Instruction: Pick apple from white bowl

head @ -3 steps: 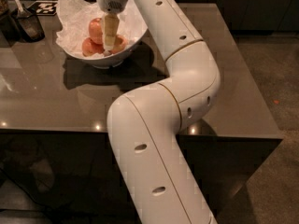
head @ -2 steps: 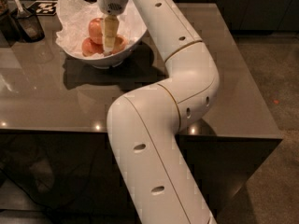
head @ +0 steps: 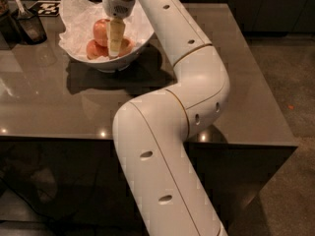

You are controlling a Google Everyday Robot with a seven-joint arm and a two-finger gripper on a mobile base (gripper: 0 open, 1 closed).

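Observation:
The white bowl [head: 140,31], lined with crumpled white paper, stands at the back left of the dark table. Three apples lie in it. The largest, pinkish orange-red apple [head: 100,30] is at the back. A smaller apple [head: 93,49] lies front left and another apple [head: 126,46] sits to the right, partly hidden. My gripper [head: 113,53] reaches down at a slant into the bowl among the apples, just right of the large apple and touching or nearly touching it. My white arm runs from the lower middle of the view up to the bowl.
A dark container [head: 30,27] with a utensil in it stands left of the bowl. A black-and-white marker tag [head: 47,7] lies behind it. The table [head: 59,107] ends at a front edge below the bowl and a right edge beyond my arm.

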